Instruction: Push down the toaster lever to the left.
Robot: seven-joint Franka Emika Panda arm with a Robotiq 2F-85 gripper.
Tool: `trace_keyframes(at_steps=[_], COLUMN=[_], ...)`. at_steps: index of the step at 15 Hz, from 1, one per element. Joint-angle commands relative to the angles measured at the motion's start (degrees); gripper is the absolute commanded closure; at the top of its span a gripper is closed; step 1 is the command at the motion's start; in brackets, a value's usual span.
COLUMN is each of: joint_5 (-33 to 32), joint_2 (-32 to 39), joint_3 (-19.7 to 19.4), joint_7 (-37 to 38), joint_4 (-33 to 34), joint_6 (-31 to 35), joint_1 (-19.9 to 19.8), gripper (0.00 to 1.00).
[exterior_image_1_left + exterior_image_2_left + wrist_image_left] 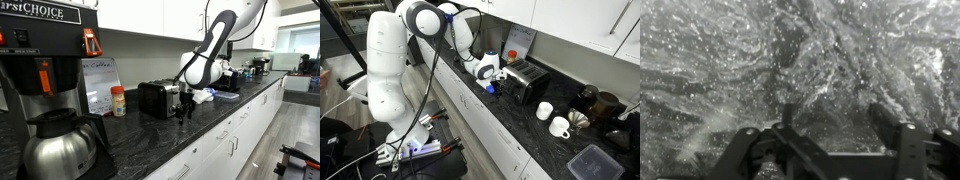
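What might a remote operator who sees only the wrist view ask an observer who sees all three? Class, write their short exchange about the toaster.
Operator: I see only dark counter under the claw. Where is the toaster?
Observer: In an exterior view the toaster stands on the counter, just beside the claw.
Operator: Are they touching?
Observer: They look apart. In an exterior view, counter shows between the claw and the toaster.
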Motion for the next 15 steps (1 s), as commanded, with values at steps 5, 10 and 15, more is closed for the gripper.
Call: trace_keyframes(at_steps=[5,10,15], joint_5=[1.91,7.82,9.96], joint_2=[-3.98,-13.58,-24.17], joint_3=[2.19,6.92,6.76], joint_7=[-2.58,-10.11,-14.73], joint_4=[-1.43,-0.22,3.57], joint_6=[-3.46,-13.52,-29.69], joint_1=[-2.02,-4.24,-2.29], gripper=[0.0,0.0,0.0])
